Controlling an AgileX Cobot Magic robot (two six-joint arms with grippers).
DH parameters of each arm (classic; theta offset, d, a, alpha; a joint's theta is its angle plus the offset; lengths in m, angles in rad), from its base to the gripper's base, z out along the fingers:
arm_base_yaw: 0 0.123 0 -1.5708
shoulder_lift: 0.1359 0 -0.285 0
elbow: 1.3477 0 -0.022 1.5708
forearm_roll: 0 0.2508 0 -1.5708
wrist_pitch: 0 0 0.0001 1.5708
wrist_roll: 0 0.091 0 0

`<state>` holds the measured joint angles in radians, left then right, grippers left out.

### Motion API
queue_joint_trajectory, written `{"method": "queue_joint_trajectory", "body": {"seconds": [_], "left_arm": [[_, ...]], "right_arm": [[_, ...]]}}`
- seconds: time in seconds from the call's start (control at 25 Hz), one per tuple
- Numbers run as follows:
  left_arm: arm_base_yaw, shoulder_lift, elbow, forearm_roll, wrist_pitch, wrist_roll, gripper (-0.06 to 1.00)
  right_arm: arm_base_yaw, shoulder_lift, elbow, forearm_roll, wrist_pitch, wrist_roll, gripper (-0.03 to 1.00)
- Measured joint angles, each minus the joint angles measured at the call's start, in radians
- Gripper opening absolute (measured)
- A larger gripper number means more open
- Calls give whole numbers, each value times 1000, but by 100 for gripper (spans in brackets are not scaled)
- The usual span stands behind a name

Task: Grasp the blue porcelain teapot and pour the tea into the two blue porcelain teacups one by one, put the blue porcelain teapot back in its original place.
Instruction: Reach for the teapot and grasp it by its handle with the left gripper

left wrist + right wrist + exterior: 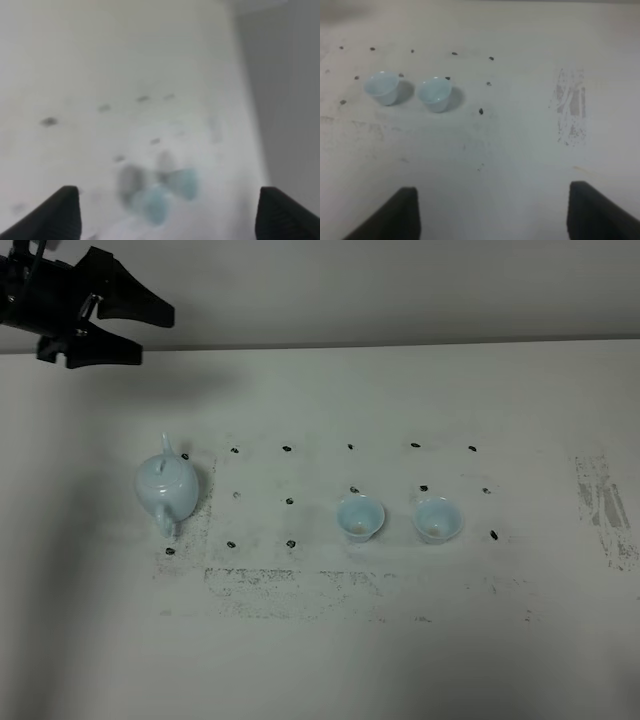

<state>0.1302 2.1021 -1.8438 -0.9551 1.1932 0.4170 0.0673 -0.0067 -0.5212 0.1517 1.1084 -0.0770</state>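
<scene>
Two teacups [434, 93] in right wrist view, teapot [166, 490] clear only overhead

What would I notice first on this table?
Probably the round pale blue teapot, standing alone on the left of the white table. To its right, two small matching cups sit side by side without touching: the left teacup and the right teacup. Up in the far left corner, the black left gripper hangs open, holding nothing.
</scene>
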Motion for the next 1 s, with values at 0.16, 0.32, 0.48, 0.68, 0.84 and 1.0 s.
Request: {"method": "queue_joint_trajectory", "body": {"seconds": [0.16,0.32,0.48,0.68,0.84,1.0], "left_arm": [[-35,-87,-14,248,1,-125,7],[-124,-187,-12,482,2,-242,7],[-220,-296,40,661,1,-328,7],[-274,-439,228,710,0,-389,7],[-306,-577,423,725,0,-417,7],[-322,-679,530,742,0,-490,7]], "right_arm": [[0,0,0,1,-1,0,59],[0,0,0,1,-1,0,59],[0,0,0,1,-1,0,59],[0,0,0,1,-1,0,59],[0,0,0,1,-1,0,59],[0,0,0,1,-1,0,59]]}}
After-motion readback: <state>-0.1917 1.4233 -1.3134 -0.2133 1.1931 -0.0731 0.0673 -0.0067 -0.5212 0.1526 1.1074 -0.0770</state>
